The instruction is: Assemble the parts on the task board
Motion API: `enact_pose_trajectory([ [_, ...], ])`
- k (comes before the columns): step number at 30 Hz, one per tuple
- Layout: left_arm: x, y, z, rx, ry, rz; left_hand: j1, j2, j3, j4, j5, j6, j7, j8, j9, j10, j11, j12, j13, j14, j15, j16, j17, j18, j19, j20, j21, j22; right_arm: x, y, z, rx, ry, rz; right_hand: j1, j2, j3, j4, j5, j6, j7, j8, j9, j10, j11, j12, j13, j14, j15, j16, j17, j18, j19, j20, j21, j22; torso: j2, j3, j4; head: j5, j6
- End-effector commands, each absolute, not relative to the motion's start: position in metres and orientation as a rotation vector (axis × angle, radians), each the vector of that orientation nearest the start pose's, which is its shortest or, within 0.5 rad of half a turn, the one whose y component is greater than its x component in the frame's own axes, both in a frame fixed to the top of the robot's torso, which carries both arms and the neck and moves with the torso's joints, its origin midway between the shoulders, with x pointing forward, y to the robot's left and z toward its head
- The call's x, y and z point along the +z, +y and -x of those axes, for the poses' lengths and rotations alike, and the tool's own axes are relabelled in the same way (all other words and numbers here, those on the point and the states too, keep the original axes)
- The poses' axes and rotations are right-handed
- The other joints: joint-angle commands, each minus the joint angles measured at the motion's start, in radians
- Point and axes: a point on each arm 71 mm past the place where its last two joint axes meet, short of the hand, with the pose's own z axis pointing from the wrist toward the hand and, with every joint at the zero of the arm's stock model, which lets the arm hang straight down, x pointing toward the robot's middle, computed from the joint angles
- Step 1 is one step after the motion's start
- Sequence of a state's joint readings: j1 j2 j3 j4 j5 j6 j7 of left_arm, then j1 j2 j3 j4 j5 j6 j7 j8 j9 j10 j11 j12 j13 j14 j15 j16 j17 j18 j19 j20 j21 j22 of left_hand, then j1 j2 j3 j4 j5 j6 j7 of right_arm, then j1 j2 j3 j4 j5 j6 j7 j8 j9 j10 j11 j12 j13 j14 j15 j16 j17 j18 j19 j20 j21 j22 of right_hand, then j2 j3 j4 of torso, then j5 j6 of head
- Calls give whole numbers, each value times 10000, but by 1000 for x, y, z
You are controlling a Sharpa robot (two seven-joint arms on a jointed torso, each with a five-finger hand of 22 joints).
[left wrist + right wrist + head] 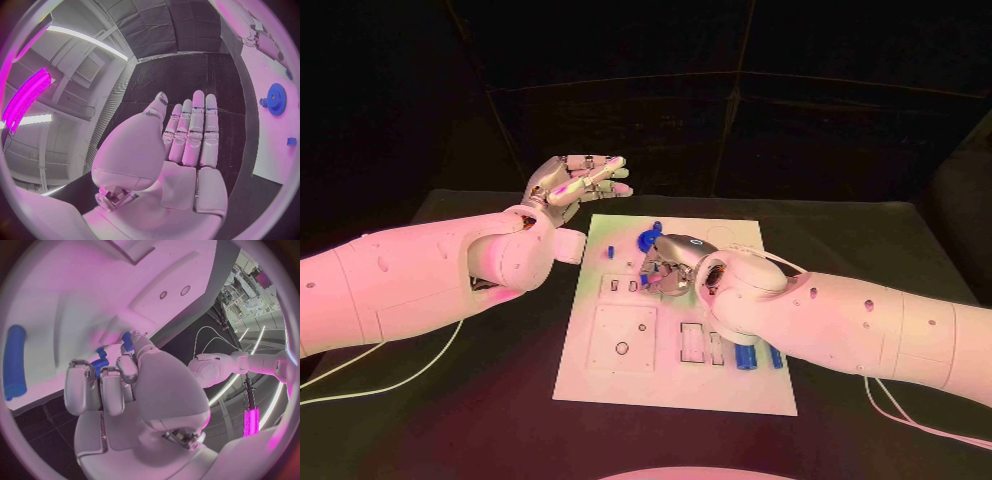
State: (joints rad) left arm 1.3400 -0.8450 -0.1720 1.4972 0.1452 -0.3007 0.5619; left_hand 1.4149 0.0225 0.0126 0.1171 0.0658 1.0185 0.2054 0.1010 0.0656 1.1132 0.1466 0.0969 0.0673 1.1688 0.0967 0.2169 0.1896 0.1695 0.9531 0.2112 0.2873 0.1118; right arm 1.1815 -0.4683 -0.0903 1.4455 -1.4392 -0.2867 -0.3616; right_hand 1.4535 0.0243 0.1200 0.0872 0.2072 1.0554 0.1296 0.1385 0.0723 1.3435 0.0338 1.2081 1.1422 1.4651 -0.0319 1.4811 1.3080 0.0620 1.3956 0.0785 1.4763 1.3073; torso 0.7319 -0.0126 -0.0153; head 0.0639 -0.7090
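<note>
Left robot hand [577,181] spread, empty; right robot hand [672,265] pinching small blue block over smooth white task board [646,375].

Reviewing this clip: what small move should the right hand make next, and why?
Probably ease the blue part down to seat it. The right hand is over the task board with its fingers around a blue part; whether it is seated is hidden. The left hand is raised, holding nothing.

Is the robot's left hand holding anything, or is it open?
Open: the silver left hand holds nothing, fingers stretched out, raised beside the white task board.
</note>
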Motion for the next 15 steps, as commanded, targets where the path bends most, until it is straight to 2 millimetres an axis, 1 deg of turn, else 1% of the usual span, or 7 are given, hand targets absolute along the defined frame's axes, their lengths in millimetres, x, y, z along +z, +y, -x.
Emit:
enact_pose_trajectory([
  [1,-149,224,-503,-16174,12522,10772,-33,86,-21,-42,-33,64,-13,-50,-1,83,-1,-16,4,53,7,-42,14,150,79,24,38,-17,-219,-42,-465,6738,18567,1960,-135,-35,57,10,-46,116,-76,-73,-18,-72,21,-64,-55,643,-8,-39,526,-87,3,22,4,155,-1,-2,-1,4,0],
  [5,-149,224,-503,-16170,12525,10775,-36,84,-25,-42,-33,62,-9,-56,-2,82,2,-25,3,54,8,-49,19,149,82,23,36,-19,-219,-41,-465,6725,18624,2003,-191,-110,57,19,-77,68,-53,-119,-29,-124,40,-136,-124,641,7,-47,515,-84,-10,33,-4,139,2,-2,-10,8,1],
  [15,-150,224,-503,-16164,12533,10783,-40,83,-28,-42,-33,61,-5,-62,-3,80,4,-31,2,55,9,-54,22,148,84,23,35,-20,-219,-39,-463,6725,18648,2073,-344,-270,27,69,-124,-6,-11,-198,-41,-186,76,-225,-207,631,39,-74,471,-74,-45,61,-28,93,1,0,3,-14,-7],
])
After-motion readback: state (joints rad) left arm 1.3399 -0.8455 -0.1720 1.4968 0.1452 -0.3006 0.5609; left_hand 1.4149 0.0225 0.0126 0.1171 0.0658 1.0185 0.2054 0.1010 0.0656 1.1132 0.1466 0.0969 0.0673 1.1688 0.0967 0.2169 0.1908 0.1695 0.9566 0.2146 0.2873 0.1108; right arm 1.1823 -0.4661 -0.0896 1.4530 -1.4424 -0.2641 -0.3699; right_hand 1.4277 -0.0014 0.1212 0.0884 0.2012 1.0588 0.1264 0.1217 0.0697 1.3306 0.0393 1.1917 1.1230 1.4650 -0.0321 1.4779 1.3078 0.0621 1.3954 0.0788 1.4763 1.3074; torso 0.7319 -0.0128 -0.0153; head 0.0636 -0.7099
